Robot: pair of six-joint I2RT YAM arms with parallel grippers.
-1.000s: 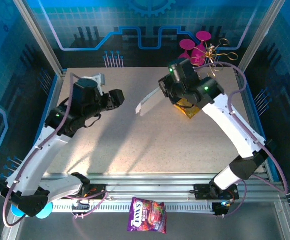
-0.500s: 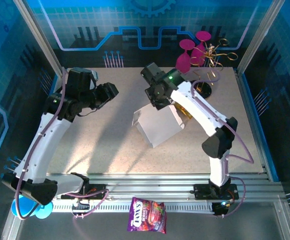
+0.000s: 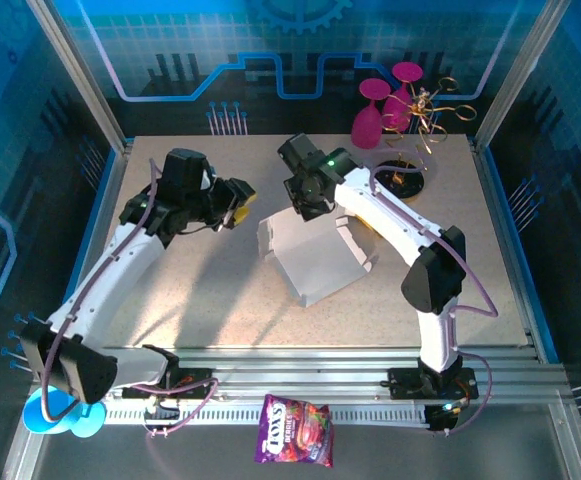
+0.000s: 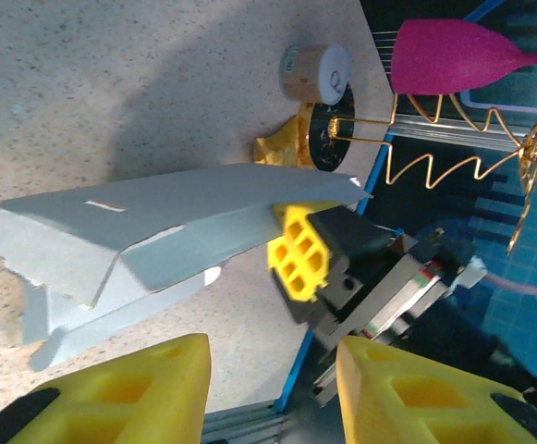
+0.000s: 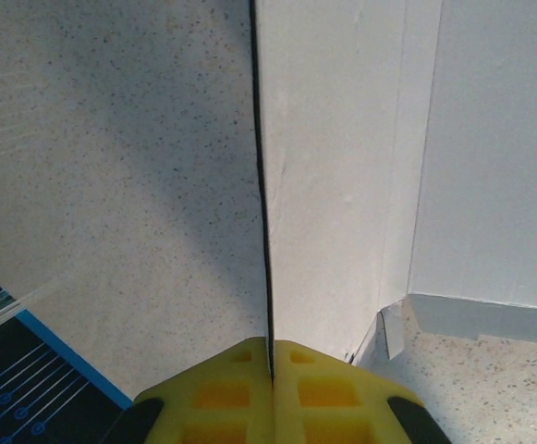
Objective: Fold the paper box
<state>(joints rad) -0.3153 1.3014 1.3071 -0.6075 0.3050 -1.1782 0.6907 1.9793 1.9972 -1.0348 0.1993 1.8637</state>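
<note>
The white paper box (image 3: 315,255) is held partly opened above the table's middle, one panel raised at its far left edge. My right gripper (image 3: 301,203) is shut on that raised panel; in the right wrist view the yellow fingertips (image 5: 270,370) pinch the thin panel edge of the box (image 5: 342,185). My left gripper (image 3: 242,203) hovers open just left of the box, apart from it. In the left wrist view its gripper (image 4: 273,388) is partly open, with the box (image 4: 157,231) ahead and the right gripper's yellow finger (image 4: 303,254) at the box's end.
A golden snack packet (image 4: 277,148), a black disc (image 3: 405,180) and a small white roll (image 4: 314,74) sit behind the box. Pink glasses (image 3: 380,100) and gold wire (image 3: 435,105) stand at the back right. A purple candy bag (image 3: 295,430) lies beyond the front rail.
The right arm swung left and lowered the box above the table, where it spread open. The left gripper moved right toward the box's left edge.
</note>
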